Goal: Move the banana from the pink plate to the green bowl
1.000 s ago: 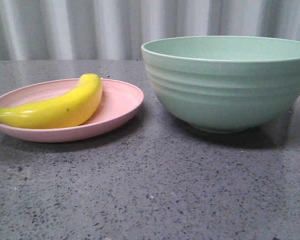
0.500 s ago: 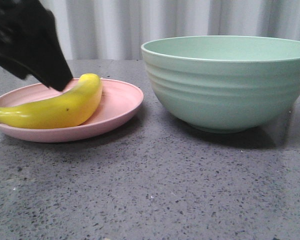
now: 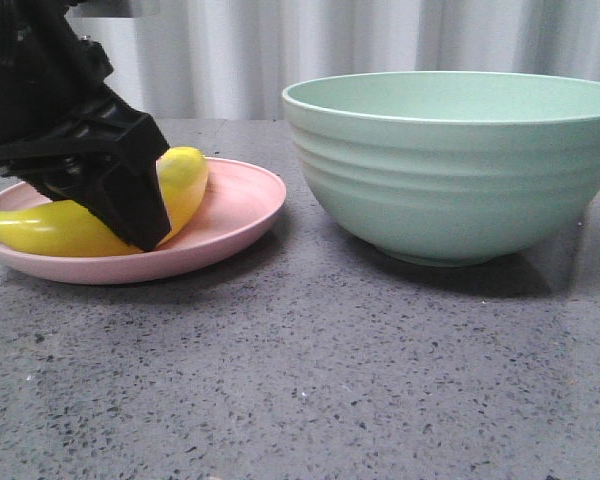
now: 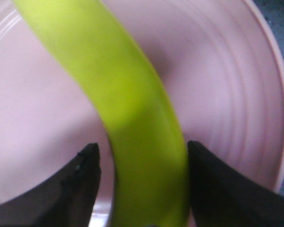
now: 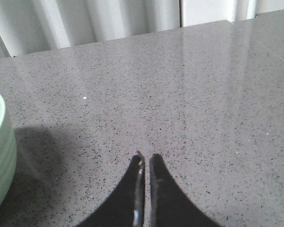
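Left end effector (image 4: 141, 189) straddles the glossy, curved yellow banana (image 4: 128, 104) lying on the shallow round pale pink plate (image 4: 236, 94), fingers spread on either side and not yet clamped, so closing off-centre on that slick skin could squirt it onto the table.

The banana (image 3: 185, 175), bright yellow, glossy and curved, lay on its side on the pink plate (image 3: 242, 205), a shallow round dish with faint rings and a raised rim. Just beside the plate, not touching, stood the green bowl (image 3: 455, 185), deep, pale mint, ridged outside.
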### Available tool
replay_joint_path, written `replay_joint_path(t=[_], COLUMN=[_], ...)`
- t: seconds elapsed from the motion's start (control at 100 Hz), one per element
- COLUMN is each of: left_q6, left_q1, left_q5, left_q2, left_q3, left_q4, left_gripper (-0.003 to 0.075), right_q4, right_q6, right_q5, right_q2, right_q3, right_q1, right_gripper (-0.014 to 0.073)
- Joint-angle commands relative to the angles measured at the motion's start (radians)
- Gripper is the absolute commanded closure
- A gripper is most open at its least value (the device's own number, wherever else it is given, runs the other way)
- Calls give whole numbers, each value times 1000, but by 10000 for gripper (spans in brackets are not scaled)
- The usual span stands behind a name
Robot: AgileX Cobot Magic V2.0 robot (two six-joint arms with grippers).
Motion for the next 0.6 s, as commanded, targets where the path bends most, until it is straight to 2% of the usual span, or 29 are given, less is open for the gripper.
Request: replay_joint_path(t=[0.0,0.13,0.27,0.39,0.52,0.59], left_q6=[8,8,9,17,99,128], left_q1=[-9,-9,-9,-9,-13,-27], left_q5=[-52,-52,-41,3,9,9], left_q2=[-28,-28,-28,-41,-81,-105], left_q3=[-35,-35,-64,-124,-182,-213], left_q4=[-11,-15,-17,-32,-142,-190], left_gripper=[435,502,514,513,513,513], right_q4=[-10,-10,-10,-39,-40,-38], right_q6=[-5,-5,-5,-48,-79,-79], right_q5=[-81,-64,-11,138,344,432], right_q2=[11,11,11,13,64,106], right_q3=[-27,-27,-41,-106,-227,-300], right_q1=[0,0,19,80,159,206], right_gripper=[655,655,655,655,652,613])
